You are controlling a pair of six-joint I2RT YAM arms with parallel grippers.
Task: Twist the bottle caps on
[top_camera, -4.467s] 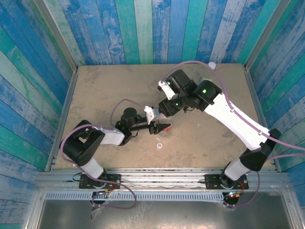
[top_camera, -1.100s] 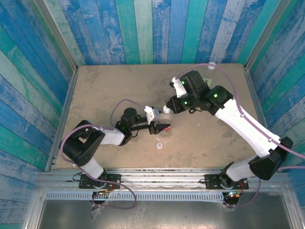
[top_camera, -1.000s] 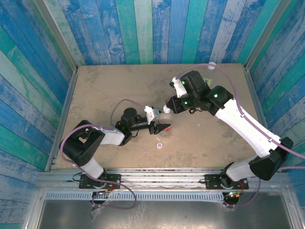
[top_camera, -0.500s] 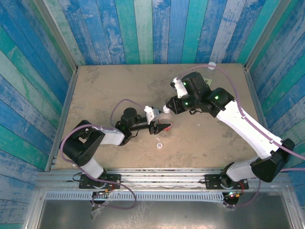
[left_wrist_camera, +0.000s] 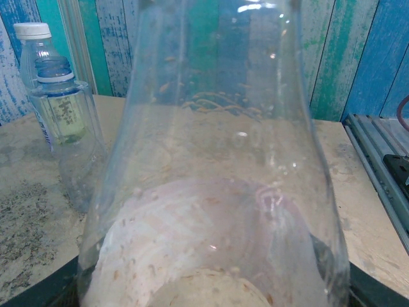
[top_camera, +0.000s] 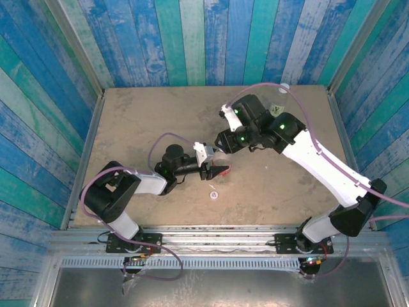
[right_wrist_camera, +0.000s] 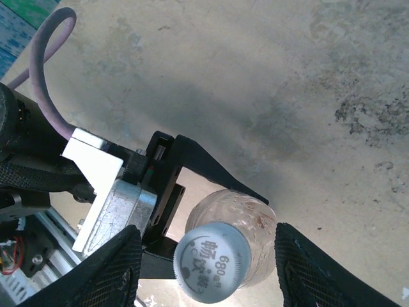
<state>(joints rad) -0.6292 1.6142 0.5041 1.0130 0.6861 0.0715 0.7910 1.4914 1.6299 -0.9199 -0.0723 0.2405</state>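
Bottle cap (right_wrist_camera: 211, 261) tops red-labelled bottle (right_wrist_camera: 250, 214), open tabletop (top_camera: 147, 115) toward twelve o'clock; right gripper (right_wrist_camera: 208, 274) spread astride cap, left gripper (top_camera: 218, 170) pinching bottle.

A clear bottle (left_wrist_camera: 217, 160) looms close across the middle of the frame. At upper left on the counter (left_wrist_camera: 29, 230), an uncapped bottle (left_wrist_camera: 64, 121) stands before a white-capped bottle (left_wrist_camera: 30, 48).

A sandy-brown tabletop (top_camera: 140, 121) lies worn and mottled, with dark speckled stains (right_wrist_camera: 377, 115) on part of it. Walls of upright planks (top_camera: 192, 38), painted blue, teal and green with scuffed paint, enclose it on three sides. Pale metal posts (top_camera: 80, 54) stand at the far corners. A ribbed metal rail (top_camera: 211, 238) runs along the near edge, with a grey metal sheet (top_camera: 217, 284) below it.
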